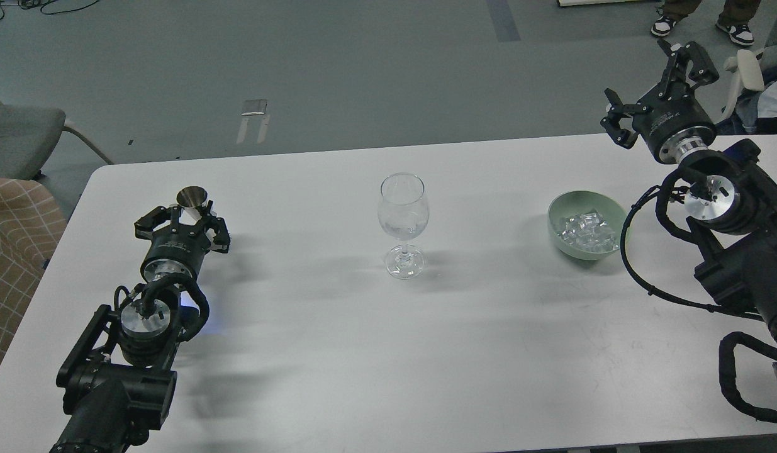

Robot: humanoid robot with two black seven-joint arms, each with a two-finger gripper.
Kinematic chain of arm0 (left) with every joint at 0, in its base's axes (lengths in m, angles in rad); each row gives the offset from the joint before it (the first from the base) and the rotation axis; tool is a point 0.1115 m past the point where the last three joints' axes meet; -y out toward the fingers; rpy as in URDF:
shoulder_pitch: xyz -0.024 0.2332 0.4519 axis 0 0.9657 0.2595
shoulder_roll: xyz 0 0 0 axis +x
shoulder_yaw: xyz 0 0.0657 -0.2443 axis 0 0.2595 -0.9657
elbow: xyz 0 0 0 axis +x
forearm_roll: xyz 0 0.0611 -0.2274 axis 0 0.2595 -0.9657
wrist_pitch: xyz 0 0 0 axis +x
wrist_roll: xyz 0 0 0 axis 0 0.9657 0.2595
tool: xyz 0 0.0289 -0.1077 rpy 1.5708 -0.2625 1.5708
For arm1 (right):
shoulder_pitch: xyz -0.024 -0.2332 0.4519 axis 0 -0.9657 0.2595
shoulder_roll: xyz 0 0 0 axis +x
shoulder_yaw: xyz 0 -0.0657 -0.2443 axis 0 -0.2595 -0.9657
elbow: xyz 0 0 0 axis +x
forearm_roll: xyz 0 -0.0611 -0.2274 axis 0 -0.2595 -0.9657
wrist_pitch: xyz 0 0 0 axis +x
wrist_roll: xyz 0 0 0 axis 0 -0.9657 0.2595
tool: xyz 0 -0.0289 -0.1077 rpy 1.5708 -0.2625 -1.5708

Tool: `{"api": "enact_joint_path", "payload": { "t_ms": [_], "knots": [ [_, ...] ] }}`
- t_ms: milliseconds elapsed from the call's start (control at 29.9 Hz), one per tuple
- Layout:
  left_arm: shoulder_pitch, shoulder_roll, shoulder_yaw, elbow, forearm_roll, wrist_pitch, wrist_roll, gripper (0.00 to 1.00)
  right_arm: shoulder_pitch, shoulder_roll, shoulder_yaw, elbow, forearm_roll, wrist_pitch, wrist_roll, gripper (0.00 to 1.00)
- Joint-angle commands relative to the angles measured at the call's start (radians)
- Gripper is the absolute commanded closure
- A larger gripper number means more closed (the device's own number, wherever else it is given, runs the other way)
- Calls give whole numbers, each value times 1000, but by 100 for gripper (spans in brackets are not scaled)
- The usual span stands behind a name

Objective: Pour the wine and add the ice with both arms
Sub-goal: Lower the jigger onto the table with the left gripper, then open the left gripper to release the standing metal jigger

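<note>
Left gripper [185, 221] seen clasped round small shiny metal cup [192, 197], near left table [300, 352] edge; clear stemmed wine glass [402, 223] stood mid-table, bare white surface all round; glossy ice [586, 231] heaped in smooth green bowl [559, 233]; right gripper [662, 85] spread wide, raised beyond far edge

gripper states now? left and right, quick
Left gripper: fingers around a small metal cup, apparently holding it.
Right gripper: open, empty, raised beyond the bowl of ice.
</note>
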Motion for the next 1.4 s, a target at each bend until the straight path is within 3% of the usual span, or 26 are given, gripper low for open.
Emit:
{"api": "enact_joint_path", "payload": {
  "t_ms": [0, 234, 301, 635, 1236, 1370],
  "knots": [
    [-6, 0, 0, 0, 2, 2, -10, 52, 1, -2, 0, 0, 0, 0, 0, 0],
    [-6, 0, 0, 0, 2, 2, -11, 52, 1, -3, 0, 0, 0, 0, 0, 0],
    [-6, 0, 0, 0, 2, 2, -11, 46, 1, -3, 0, 0, 0, 0, 0, 0],
    [-6, 0, 0, 0, 2, 0, -11, 40, 1, -3, 0, 0, 0, 0, 0, 0],
    [-12, 0, 0, -14, 2, -1, -7, 11, 3, -3, 0, 0, 0, 0, 0, 0],
    [-12, 0, 0, -15, 2, 0, -8, 9, 1, -3, 0, 0, 0, 0, 0, 0]
  ]
}}
